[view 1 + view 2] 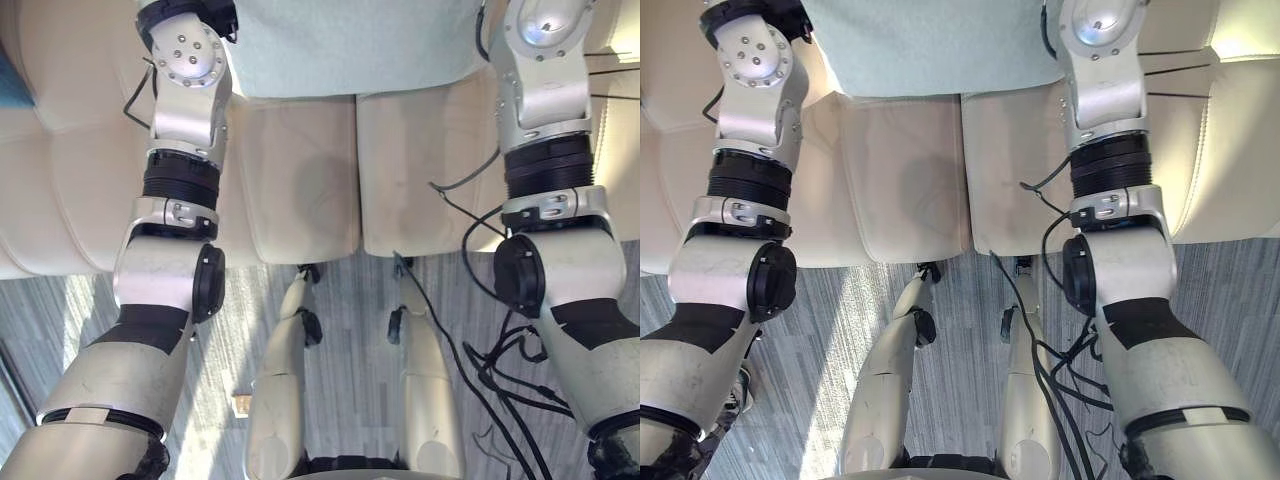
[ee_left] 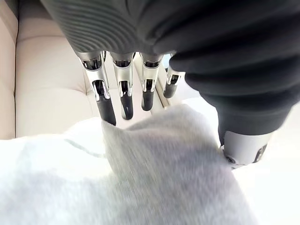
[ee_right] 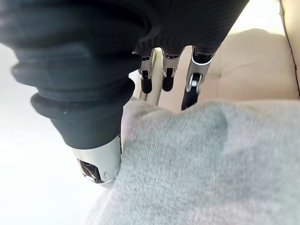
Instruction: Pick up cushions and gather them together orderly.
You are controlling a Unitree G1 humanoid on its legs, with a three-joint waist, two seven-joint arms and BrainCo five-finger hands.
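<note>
A cream leather sofa [image 1: 300, 190] runs across the head views, its seat pads meeting at a seam in the middle, with grey striped floor [image 1: 60, 320] in front of it. Above the seat, between the two raised arms, is a pale grey-green cushion [image 1: 350, 45], lifted clear of the seat pads. The left hand [image 2: 124, 96] is letting go of one corner: its fingers are open and straight, their tips in view at the cushion's edge. The right hand [image 3: 193, 84] is letting go of the opposite corner the same way, thumb [image 3: 98, 159] against the cloth. The cushion's cover is a soft, finely woven fabric, bunched slightly at both corners.
</note>
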